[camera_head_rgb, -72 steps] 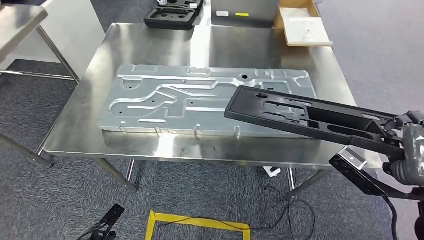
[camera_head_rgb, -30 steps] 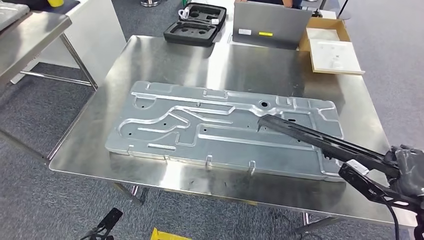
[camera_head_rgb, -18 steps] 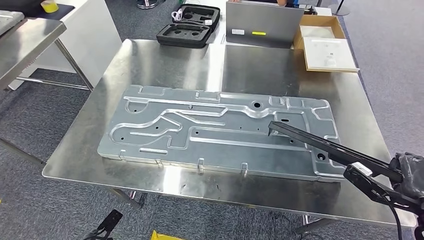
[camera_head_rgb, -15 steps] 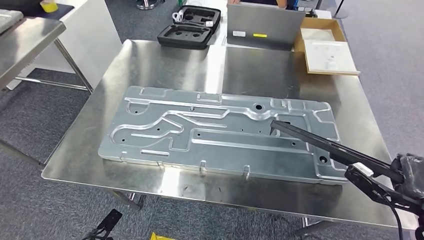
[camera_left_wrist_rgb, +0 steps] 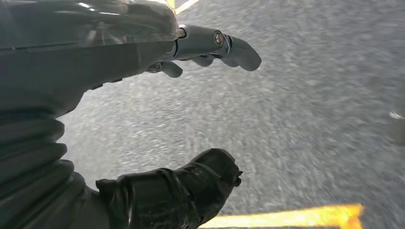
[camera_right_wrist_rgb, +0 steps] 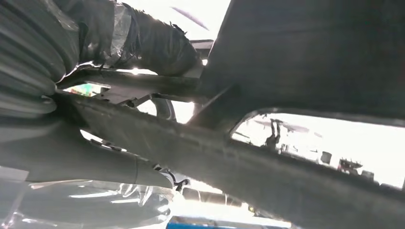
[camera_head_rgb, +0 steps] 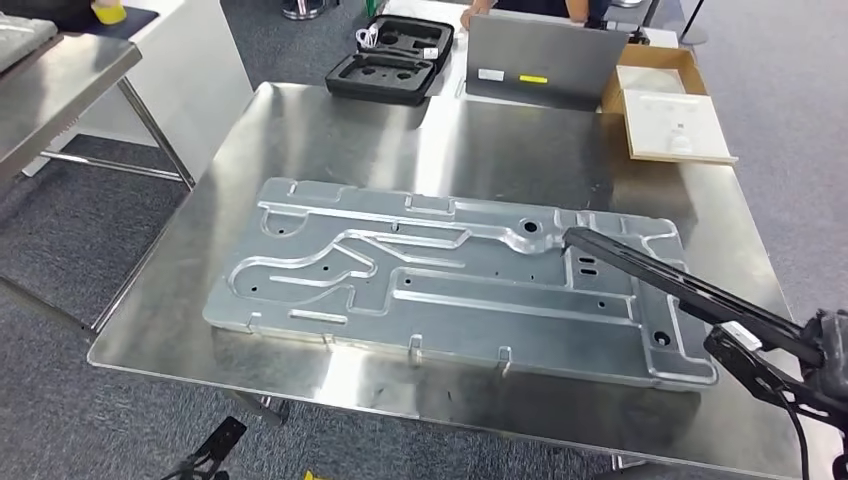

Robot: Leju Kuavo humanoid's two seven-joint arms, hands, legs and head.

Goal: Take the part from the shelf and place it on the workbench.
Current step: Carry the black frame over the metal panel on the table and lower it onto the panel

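My right hand [camera_head_rgb: 827, 345] grips one end of a long black part [camera_head_rgb: 680, 288] at the right edge of the head view. The part runs edge-on from the hand up and left, its far tip over the right end of a large stamped silver panel [camera_head_rgb: 440, 275] lying on the steel workbench [camera_head_rgb: 330, 120]. I cannot tell whether the tip touches the panel. In the right wrist view the black part [camera_right_wrist_rgb: 305, 71] lies close against my right hand [camera_right_wrist_rgb: 119, 43]. My left hand [camera_left_wrist_rgb: 191, 95] hangs over grey carpet, fingers apart and holding nothing.
Beyond the bench stand a black foam case [camera_head_rgb: 390, 62], a grey upright panel [camera_head_rgb: 545, 58] and a cardboard box [camera_head_rgb: 672, 115]. A second steel table [camera_head_rgb: 60, 75] is at the left. A person's arm [camera_head_rgb: 480, 8] shows at the back. Carpet surrounds the bench.
The camera has shifted as I moved at the bench. The black part, flat and broad 2.4 s ago, is now turned edge-on and lower over the panel's right end.
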